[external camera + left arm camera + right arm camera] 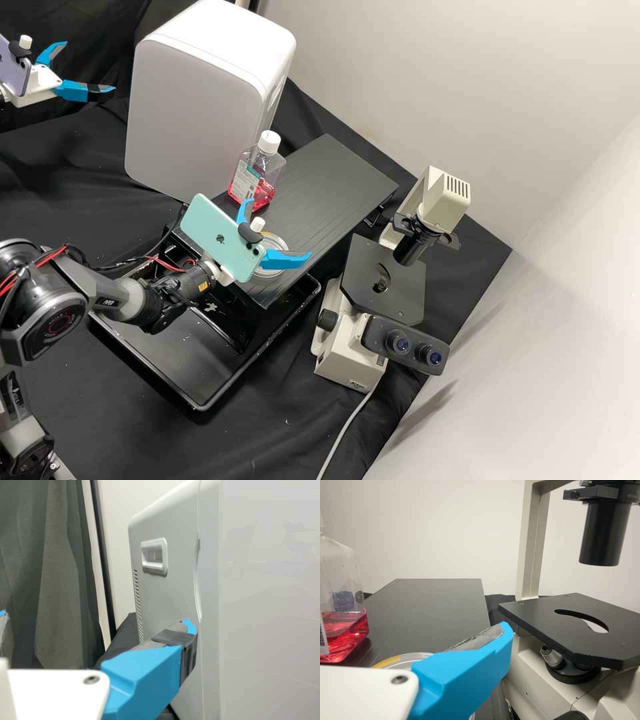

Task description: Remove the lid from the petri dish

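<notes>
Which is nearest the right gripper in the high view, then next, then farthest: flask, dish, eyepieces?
From the right gripper:
1. Dish, between its open fingers.
2. Flask, just behind the dish.
3. Eyepieces, well off to the side, at the front of the microscope.

Walls: plain off-white wall [433, 80] across the upper right of the high view; a second pale panel [567, 300] fills the lower right, the seam between them possibly a room corner.
Bench: creased black cloth [80, 180] over the left and bottom.
Backdrop: dark curtain [100, 27], upper left.
Furniture: white rounded cabinet [200, 93], upper centre; microscope [347, 333], right of centre.
Light: even, with soft shadows.
</notes>
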